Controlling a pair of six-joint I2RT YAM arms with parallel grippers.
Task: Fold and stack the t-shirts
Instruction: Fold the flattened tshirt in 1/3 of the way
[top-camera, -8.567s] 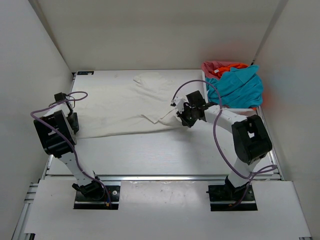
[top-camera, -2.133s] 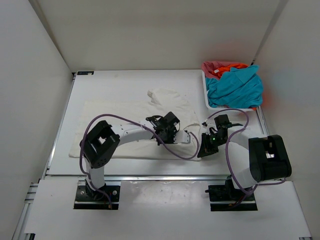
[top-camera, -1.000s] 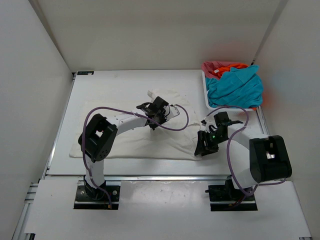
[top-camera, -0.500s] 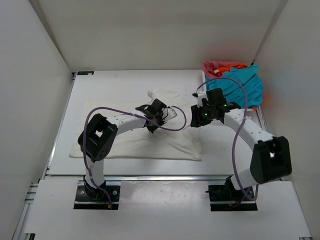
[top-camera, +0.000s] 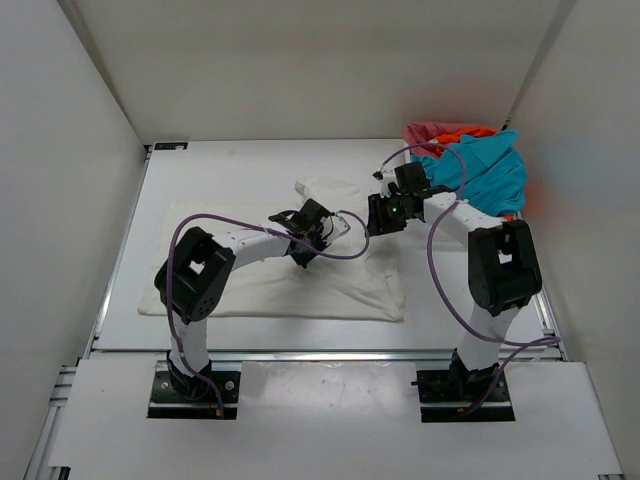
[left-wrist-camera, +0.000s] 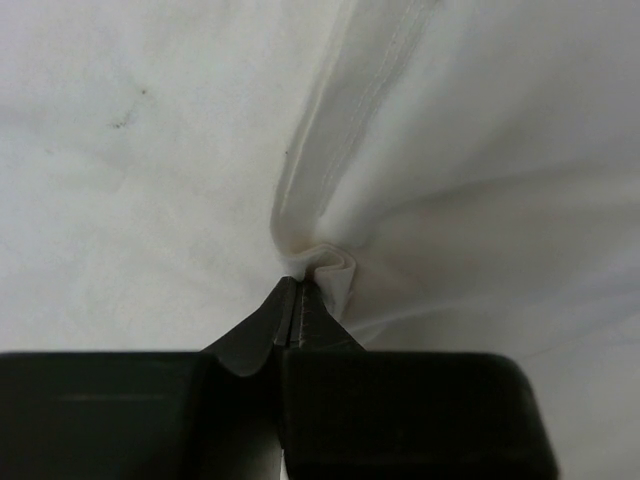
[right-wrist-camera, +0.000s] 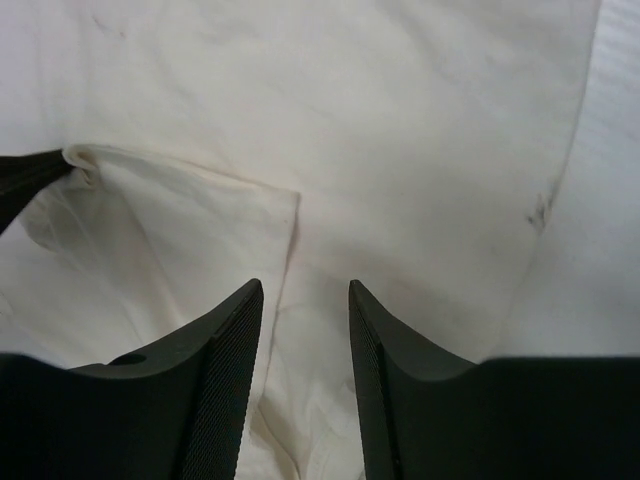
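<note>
The left end effector (left-wrist-camera: 297, 290) is clenched on a small pinched fold of the white t-shirt (left-wrist-camera: 480, 150), a hemmed seam running away from its tip. The right end effector (right-wrist-camera: 303, 295) is released, its two ribbed fingers (right-wrist-camera: 225, 370) parted just above the same shirt with nothing between them; the left one's pinch shows off to its left. That one white shirt lies spread on the bench (top-camera: 220, 170) beneath both end effectors. To the right of the right end effector, one white basket (top-camera: 414, 200) holds three more shirts: one teal-blue t-shirt (top-camera: 480, 175) on top, one orange t-shirt (top-camera: 470, 131) and one pinkish-red t-shirt (top-camera: 428, 133) behind it.
</note>
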